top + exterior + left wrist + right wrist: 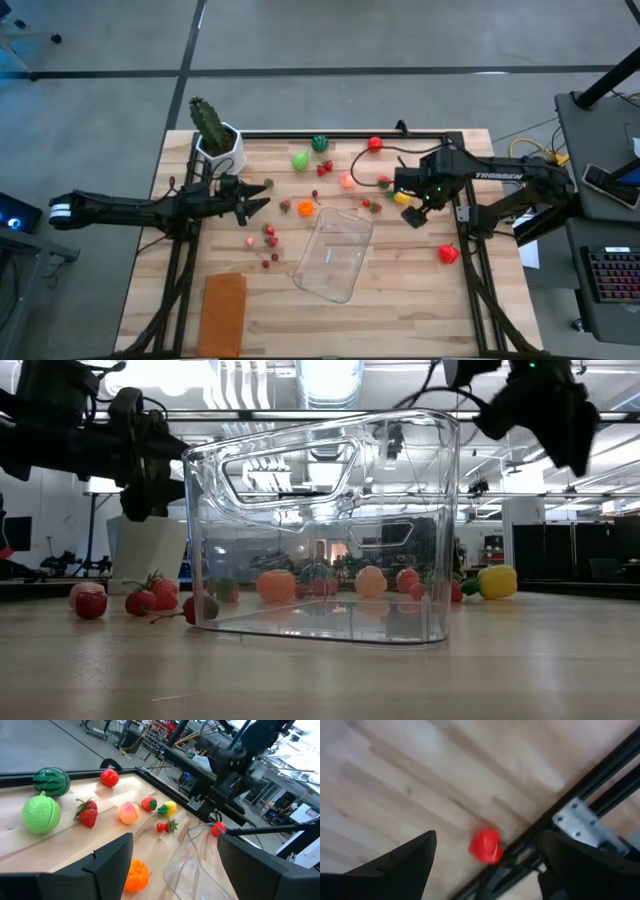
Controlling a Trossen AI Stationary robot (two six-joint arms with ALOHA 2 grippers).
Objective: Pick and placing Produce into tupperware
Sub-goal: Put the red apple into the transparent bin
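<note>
The clear tupperware [335,255] stands open side up on the table's middle, toward the near edge, and fills the low view [320,530]. Produce lies scattered on the wood beyond and beside it: an orange piece [305,208], a light green one [300,160], a dark green one [320,143], a yellow one [403,197], small red ones [270,238], and a red piece [447,253] near the right edge. My left gripper [258,203] is open above the table, left of the orange piece [135,875]. My right gripper [418,212] is open, raised, with the red piece [486,845] below it.
A tall green cactus in a white pot [215,135] stands at the far left corner. A flat orange-brown rectangle [223,310] lies near the left near corner. Black frame rails [470,260] run along the table's sides, and a dark cable [365,155] curls among the far produce.
</note>
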